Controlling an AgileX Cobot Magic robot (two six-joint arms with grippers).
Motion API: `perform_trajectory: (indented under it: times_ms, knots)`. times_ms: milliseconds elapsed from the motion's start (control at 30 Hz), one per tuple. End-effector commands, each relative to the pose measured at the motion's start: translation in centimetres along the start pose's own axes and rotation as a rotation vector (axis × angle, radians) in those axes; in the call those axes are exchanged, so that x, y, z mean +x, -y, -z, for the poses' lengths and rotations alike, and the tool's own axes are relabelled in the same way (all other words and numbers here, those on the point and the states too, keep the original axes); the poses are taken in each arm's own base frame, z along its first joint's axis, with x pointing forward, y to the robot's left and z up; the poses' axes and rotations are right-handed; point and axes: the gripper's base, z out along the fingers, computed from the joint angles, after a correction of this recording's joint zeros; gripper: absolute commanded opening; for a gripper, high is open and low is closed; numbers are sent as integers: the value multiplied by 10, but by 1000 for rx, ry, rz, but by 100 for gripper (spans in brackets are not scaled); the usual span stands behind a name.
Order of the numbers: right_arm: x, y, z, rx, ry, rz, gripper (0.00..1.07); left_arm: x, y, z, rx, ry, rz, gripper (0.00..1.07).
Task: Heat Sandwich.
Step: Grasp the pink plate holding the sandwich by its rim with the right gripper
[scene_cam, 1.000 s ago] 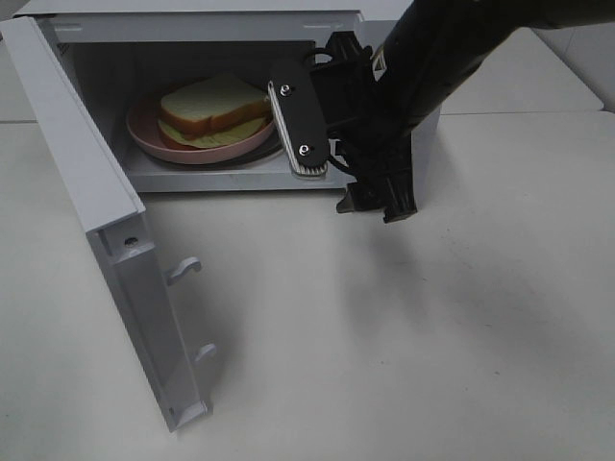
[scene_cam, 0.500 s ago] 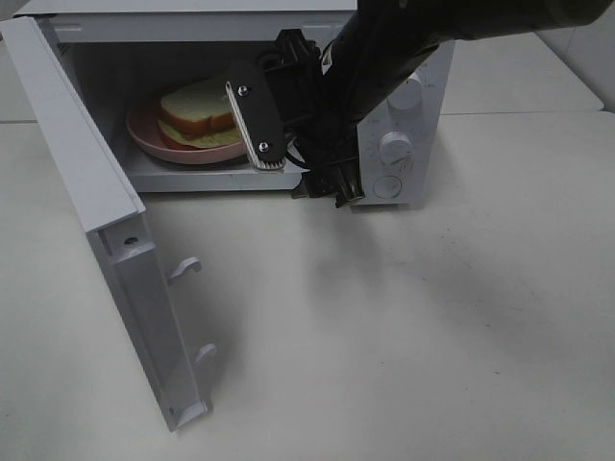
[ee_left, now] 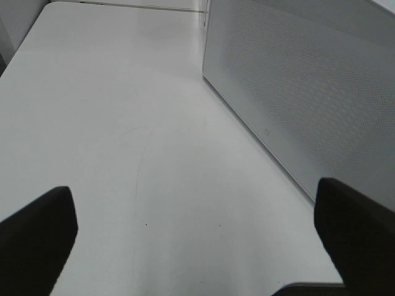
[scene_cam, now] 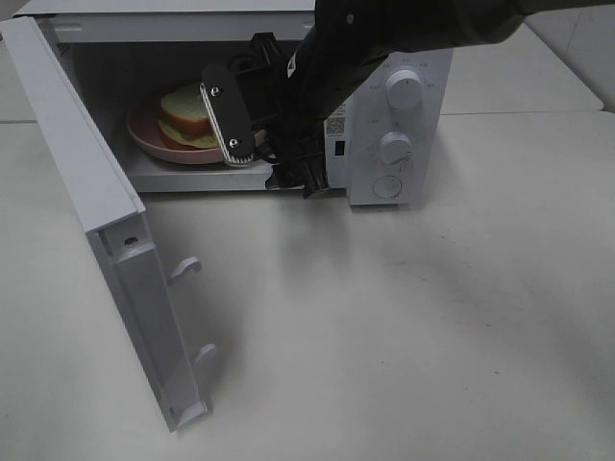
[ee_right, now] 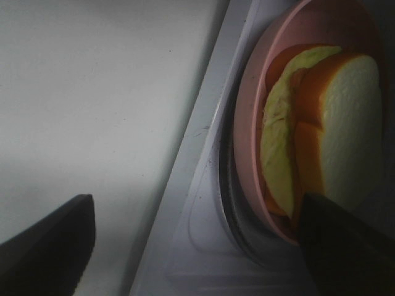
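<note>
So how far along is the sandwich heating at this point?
Loaded: the sandwich sits on the pink plate inside the microwave. In hand: the right gripper is at the opening, jaws open, holding nothing. Remaining, likely: the door stands wide open and needs shutting, then the dials set.

A white table (scene_cam: 404, 327) fills the scene, its surface bare and matte. At the far side, left of centre, a white microwave (scene_cam: 404, 125) stands directly on it. Its door (scene_cam: 106, 221) hangs open, swung out toward the near left above the tabletop.
</note>
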Motion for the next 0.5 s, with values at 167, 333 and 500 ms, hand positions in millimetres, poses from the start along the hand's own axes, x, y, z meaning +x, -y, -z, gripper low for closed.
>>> perform_trajectory:
  times_ms: [167,333,500]
  knots:
    - [-1,7,-28,-3,4,-21,85,0,1,0,5,16,5,99]
    - [0,10,-44,-17,0,-24,84,0,1,0,5,16,5,99]
    - [-1,16,-54,-12,-1,-40,83,0,1,0,5,16,5,99]
